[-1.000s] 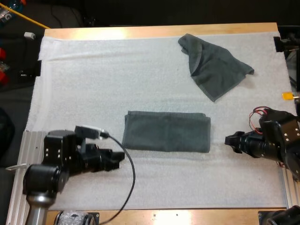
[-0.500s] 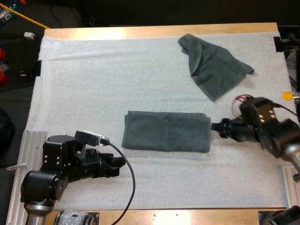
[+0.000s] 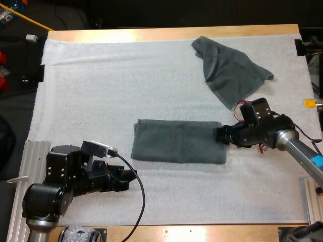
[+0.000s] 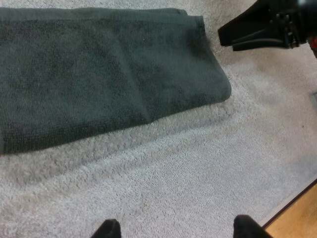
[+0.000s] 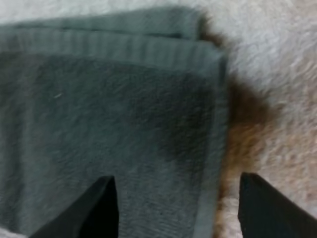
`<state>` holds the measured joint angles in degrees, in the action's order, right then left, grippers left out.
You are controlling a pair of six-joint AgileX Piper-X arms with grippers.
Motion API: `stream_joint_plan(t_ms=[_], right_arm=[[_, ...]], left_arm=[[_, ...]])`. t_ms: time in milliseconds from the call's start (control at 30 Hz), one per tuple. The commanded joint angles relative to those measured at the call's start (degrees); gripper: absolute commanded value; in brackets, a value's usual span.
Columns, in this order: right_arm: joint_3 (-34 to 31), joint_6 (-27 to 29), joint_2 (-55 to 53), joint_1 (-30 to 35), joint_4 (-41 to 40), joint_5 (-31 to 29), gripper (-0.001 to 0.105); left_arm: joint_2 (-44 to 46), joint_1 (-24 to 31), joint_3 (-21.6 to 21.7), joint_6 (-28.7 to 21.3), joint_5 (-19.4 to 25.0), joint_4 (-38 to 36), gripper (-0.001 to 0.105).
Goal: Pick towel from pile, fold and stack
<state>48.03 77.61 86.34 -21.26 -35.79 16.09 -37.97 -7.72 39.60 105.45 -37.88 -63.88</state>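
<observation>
Right end effector (image 3: pixel 221 135) wide open, empty, over short edge of folded towel (image 3: pixel 176 142). Go low, pinch both layers, lift slow. Left end effector (image 3: pixel 129 177) open, empty, beside towel.

Bare mat (image 3: pixel 86 101) L of folded towel (image 3: pixel 176 142)

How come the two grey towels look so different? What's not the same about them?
The folded towel lies flat as a neat rectangle; the crumpled towel is bunched and lopsided. The folded towel sits mid-mat, the crumpled towel toward the far right. The open right gripper is at the folded towel's edge; no gripper touches the crumpled towel. Both are dark grey-green, on the white mat.
</observation>
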Motion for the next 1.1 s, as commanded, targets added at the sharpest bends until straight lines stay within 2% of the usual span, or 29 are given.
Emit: stream_joint_plan(t_ms=[0, 200, 300, 467, 633, 867, 933, 1067], right_arm=[[0.1, 0.6, 0.3, 0.4, 0.3, 0.9, 0.053], [0.1, 0.4, 3.8, 0.5, 2.1, 3.5, 0.053], [0.1, -1.3, 5.7, 0.5, 3.3, 3.9, 0.053], [0.1, -4.2, 8.3, 0.5, 7.0, 9.5, 0.052], [0.1, -8.2, 10.4, 0.3, 8.8, 12.3, 0.052], [0.1, -8.9, 11.7, -2.2, 9.8, 14.6, 0.051], [0.1, -8.9, 11.7, -3.4, 10.7, 14.6, 0.045], [0.1, -8.9, 11.6, -5.6, 10.8, 10.9, 0.013]], left_arm=[[0.2, -0.1, 0.3, 0.1, -0.5, -0.2, 0.047], [0.2, -0.1, 0.3, 0.1, -0.5, -0.2, 0.047], [0.2, -0.1, 0.3, 0.1, -0.5, -0.3, 0.047], [0.2, -0.1, 0.3, 0.1, -0.6, -0.6, 0.047], [0.2, -0.1, 0.3, 0.1, -0.6, -0.6, 0.047], [0.2, -0.1, 0.3, 0.1, -0.6, -0.6, 0.047], [0.2, -0.1, 0.3, 0.1, -0.6, -0.6, 0.047], [0.2, -0.1, 0.3, 0.1, -0.6, -0.6, 0.047]])
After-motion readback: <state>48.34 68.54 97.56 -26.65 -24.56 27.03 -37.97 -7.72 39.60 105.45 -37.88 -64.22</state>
